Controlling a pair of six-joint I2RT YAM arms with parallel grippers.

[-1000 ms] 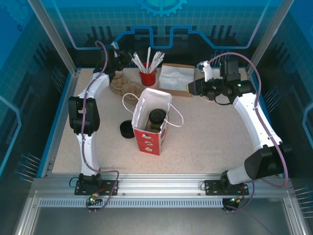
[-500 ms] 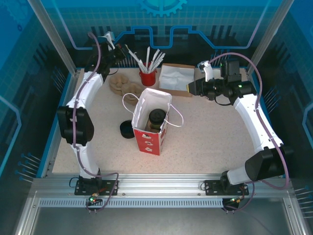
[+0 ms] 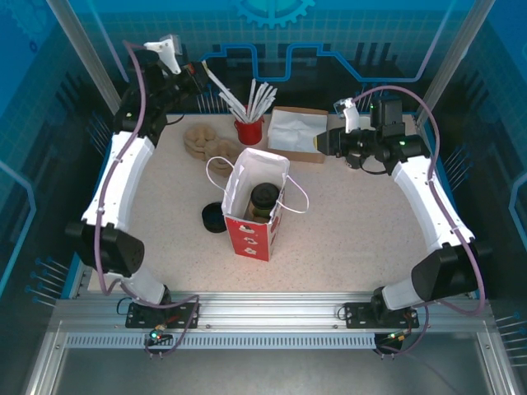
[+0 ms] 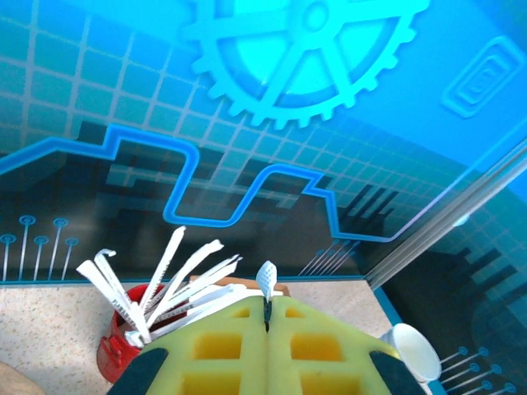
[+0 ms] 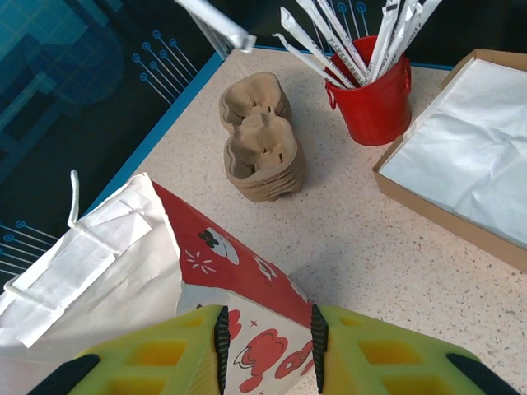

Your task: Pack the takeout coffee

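The takeout coffee (image 3: 263, 197) stands inside the red-and-white paper bag (image 3: 251, 230) mid-table, its black lid showing through the open mouth. The left gripper (image 4: 267, 314) is clamped on a thin white paper-wrapped straw (image 4: 265, 278), so the step in hand is probably carrying it to the bag. Swing it over the mouth, clear of the loop handles, tip the free end down beside the cup, and let go only once it is inside (so thin a pinch may let it swivel). The left arm reaches high over the back-left corner, above the red cup of straws (image 3: 249, 130). The right arm bends forward, with the right gripper (image 5: 268, 337) parted and empty, near the napkin box (image 3: 296, 132).
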